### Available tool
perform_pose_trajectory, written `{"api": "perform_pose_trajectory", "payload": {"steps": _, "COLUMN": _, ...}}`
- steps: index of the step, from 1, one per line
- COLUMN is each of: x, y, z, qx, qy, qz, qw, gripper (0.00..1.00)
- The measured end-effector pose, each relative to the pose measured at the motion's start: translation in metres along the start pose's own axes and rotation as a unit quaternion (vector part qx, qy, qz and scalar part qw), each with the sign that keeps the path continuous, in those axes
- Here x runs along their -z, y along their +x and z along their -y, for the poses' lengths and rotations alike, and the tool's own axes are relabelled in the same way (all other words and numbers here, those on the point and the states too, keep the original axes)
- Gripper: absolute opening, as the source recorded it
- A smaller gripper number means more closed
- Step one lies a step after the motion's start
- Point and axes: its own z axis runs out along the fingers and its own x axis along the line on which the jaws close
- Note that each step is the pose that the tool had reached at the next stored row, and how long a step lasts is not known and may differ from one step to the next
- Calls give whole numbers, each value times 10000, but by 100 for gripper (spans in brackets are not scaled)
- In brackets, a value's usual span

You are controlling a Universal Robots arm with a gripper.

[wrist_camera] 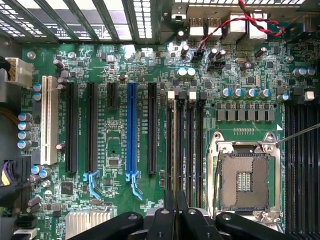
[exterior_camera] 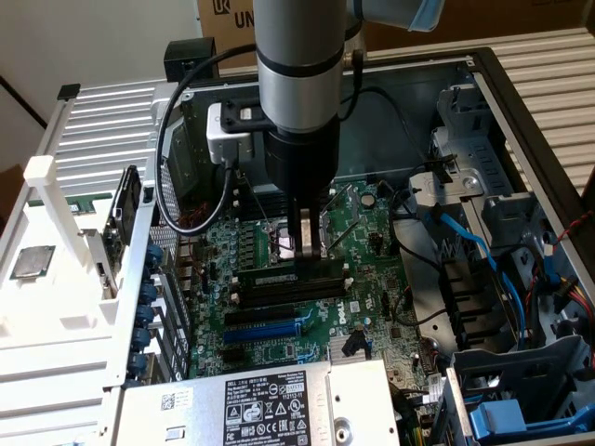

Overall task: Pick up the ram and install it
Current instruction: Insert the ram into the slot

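The wrist picture shows the ram (wrist_camera: 176, 150) edge-on only, so its chips and label are hidden there, and we cannot tell whether its lower edge is seated in the motherboard (wrist_camera: 116, 131). The wrist picture's edge cuts off most of the gripper (wrist_camera: 175, 196). In the exterior view the arm (exterior_camera: 299, 84) covers the motherboard's far edge, and most of the board's print is too small to read.

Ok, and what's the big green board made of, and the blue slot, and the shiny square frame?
The green board looks like stiff circuit-board laminate with a glossy green coating; fine printed lines and white lettering show on it. The blue slot seems to be moulded plastic: evenly coloured and slightly shiny. The square frame looks like bare metal, silvery with bright glints.
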Motion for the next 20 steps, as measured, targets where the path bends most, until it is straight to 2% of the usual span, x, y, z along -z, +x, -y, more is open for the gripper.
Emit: {"api": "perform_pose_trajectory", "payload": {"steps": 20, "x": -43, "y": 16, "z": -4, "qx": -34, "qy": 1, "qz": 1, "qw": 10000, "gripper": 12}}
